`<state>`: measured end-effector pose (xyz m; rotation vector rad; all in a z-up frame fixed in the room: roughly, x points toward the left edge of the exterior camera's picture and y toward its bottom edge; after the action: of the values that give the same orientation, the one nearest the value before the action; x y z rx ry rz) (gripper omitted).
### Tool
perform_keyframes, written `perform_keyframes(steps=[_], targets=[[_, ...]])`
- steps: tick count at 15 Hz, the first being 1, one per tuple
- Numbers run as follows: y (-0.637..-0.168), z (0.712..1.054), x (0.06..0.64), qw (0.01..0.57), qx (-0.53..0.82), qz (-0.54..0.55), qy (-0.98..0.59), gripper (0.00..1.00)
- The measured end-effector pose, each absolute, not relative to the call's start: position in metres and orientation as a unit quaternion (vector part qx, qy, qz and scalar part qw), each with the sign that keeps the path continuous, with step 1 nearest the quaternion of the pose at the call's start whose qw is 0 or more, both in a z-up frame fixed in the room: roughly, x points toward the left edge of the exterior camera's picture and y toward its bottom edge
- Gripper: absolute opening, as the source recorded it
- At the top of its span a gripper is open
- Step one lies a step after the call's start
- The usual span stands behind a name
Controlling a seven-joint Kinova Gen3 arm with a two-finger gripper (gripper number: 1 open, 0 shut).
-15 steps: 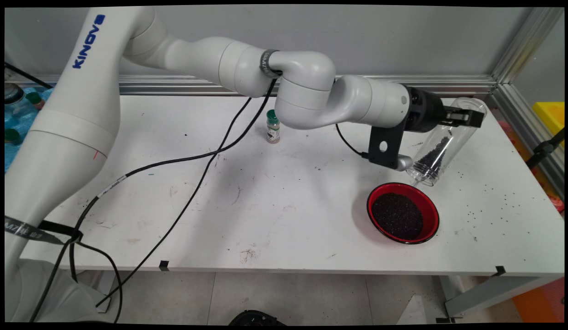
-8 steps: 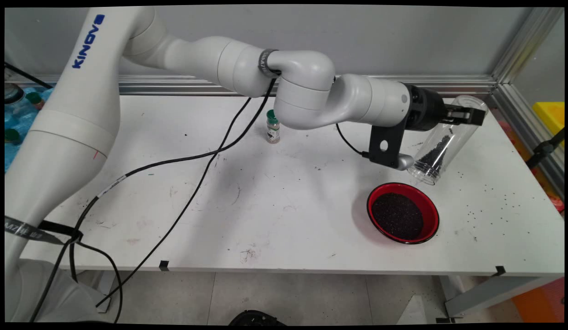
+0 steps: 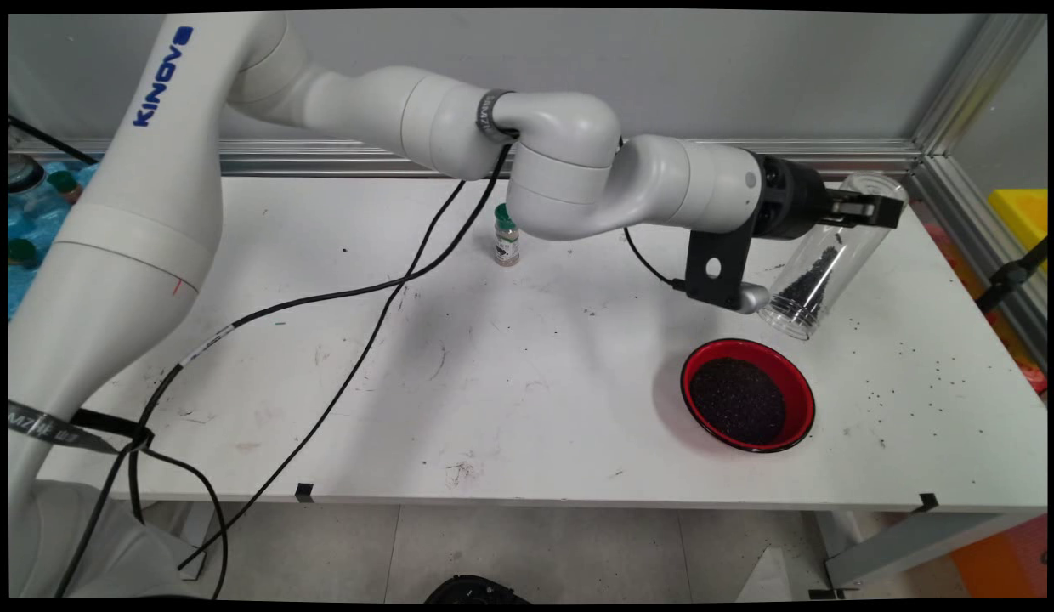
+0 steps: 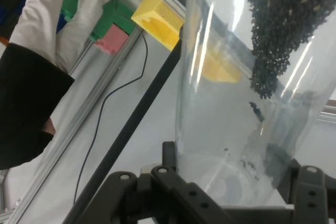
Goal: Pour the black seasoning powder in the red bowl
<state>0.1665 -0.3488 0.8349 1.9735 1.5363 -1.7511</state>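
Seeds, black and fine, lie inside the clear plastic cylindrical jar (image 3: pixel 820 255), gathered toward its lowered mouth. We see the jar tilted, mouth down and to the left, closed end up and to the right, held in the air above and just beyond the round red bowl (image 3: pixel 747 394), which stands on the white bench (image 3: pixel 493 374) already filled with the same dark seeds. The black two-finger gripper (image 3: pixel 863 208) is clamped across the jar near its upper, closed end; in the hand view its fingers (image 4: pixel 173 182) press against the transparent wall on either side.

Compared with a second ago, we find the jar and gripper have barely moved, and the tilt looks much the same. The mouth still sits over the bowl's far rim. We see no stream of seeds falling between jar and bowl, and the heap in the bowl looks unchanged. A fair amount of seed remains in the jar.

Outward from the bowl, loose black grains are scattered on the bench to its right. Far to the bowl's upper left stands a small glass vial with a green cap (image 3: pixel 507 236), upright and well apart from the gripper. Black cables (image 3: pixel 357 340) hang from the arm and trail across the bench to the bowl's left.
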Motion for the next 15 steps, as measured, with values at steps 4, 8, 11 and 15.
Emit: perform_keyframes(steps=[4,8,11,15], targets=[[-0.3481,0.8358,0.1669,0.045,0.644,-0.574,0.504,0.00],[-0.3475,0.8358,0.1671,0.041,0.641,-0.574,0.509,0.00],[-0.3475,0.8352,0.1677,0.030,0.630,-0.573,0.523,0.00],[-0.3497,0.8355,0.1695,0.011,0.611,-0.571,0.548,0.00]])
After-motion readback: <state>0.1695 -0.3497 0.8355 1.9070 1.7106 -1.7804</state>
